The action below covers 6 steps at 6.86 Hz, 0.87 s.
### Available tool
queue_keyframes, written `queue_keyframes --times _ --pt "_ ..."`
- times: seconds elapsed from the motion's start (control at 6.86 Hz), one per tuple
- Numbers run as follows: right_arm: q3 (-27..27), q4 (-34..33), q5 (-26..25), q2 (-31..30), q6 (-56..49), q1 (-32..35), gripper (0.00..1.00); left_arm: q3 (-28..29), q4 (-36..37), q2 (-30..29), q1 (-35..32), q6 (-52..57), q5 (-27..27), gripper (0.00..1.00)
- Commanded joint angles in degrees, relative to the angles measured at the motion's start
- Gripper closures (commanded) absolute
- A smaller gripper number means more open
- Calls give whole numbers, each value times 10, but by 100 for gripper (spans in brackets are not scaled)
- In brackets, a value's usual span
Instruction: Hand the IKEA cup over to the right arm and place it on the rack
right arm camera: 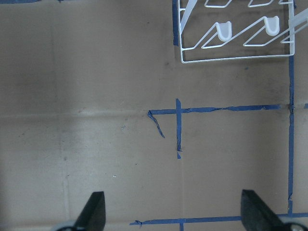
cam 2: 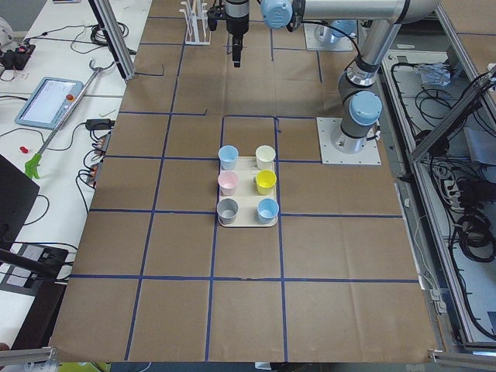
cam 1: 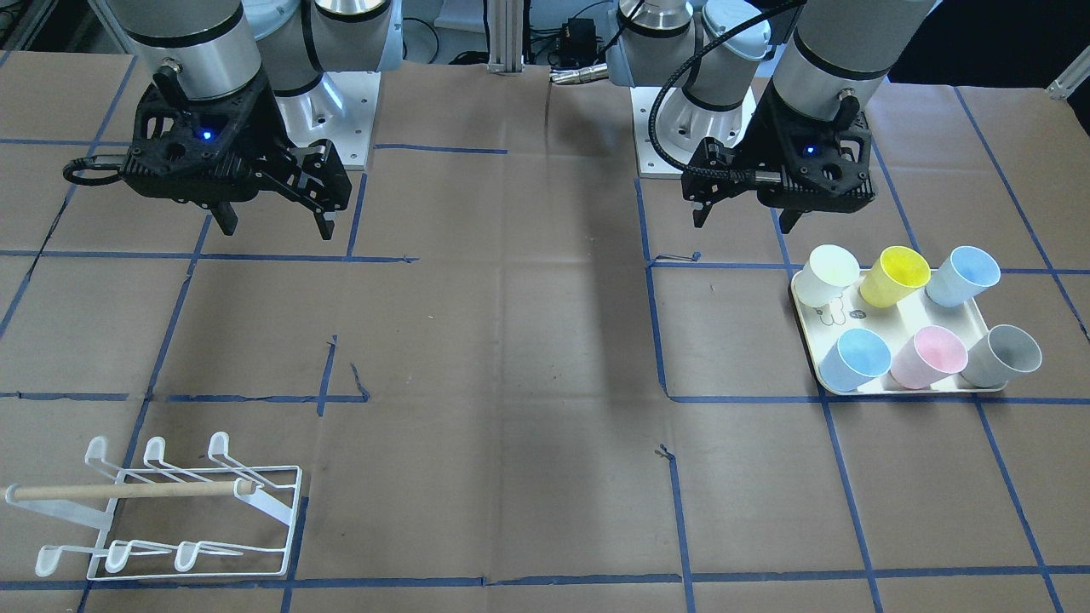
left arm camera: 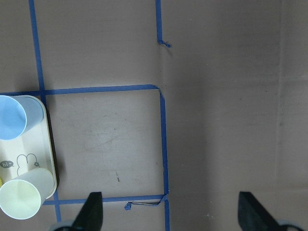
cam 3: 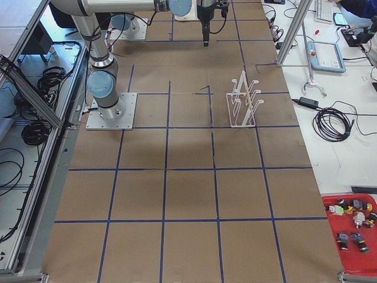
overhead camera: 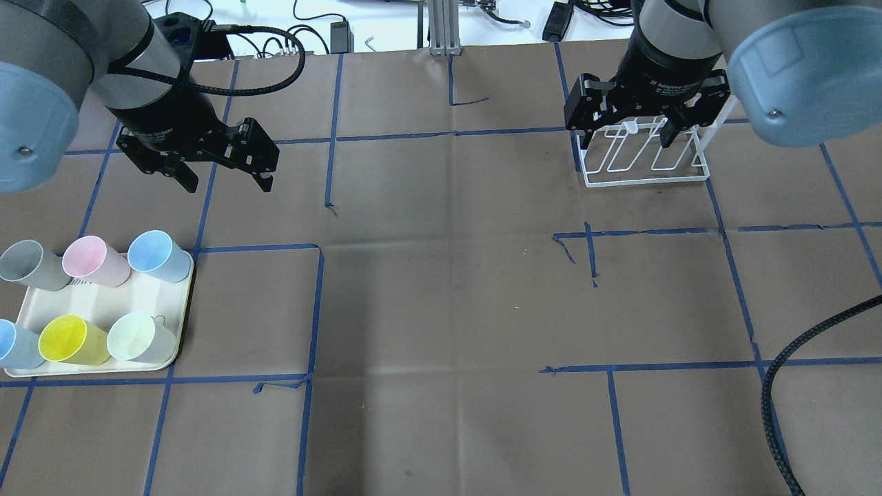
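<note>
Nothing done. Six cups (overhead camera: 89, 260) on tray (overhead camera: 103, 306), rack (cam 1: 128, 490) bare. Left jaws, right jaws apart, empty. Pick, handover, hanging remain.

white lettering (overhead camera: 672, 87) runs round the black band just above the right gripper (overhead camera: 627, 139) in the overhead view. it begins "2f adaptive"; the rest is too blurred to read. the like lettering above the left gripper (overhead camera: 227, 183) is too small to read. in the left wrist view, ahead and to the left of the fingertips, a dark oval label (left arm camera: 6, 163) on the cream tray (left arm camera: 34, 154) reads "hi~".
</note>
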Motion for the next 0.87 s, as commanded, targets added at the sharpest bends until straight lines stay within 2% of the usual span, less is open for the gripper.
queue_keyframes --times 0.0,0.73 --pt "0 0 1 0 0 0 0 0 0 0 0 0 1 0" --pt "1 2 0 1 0 0 0 -17 9 13 0 5 2 0"
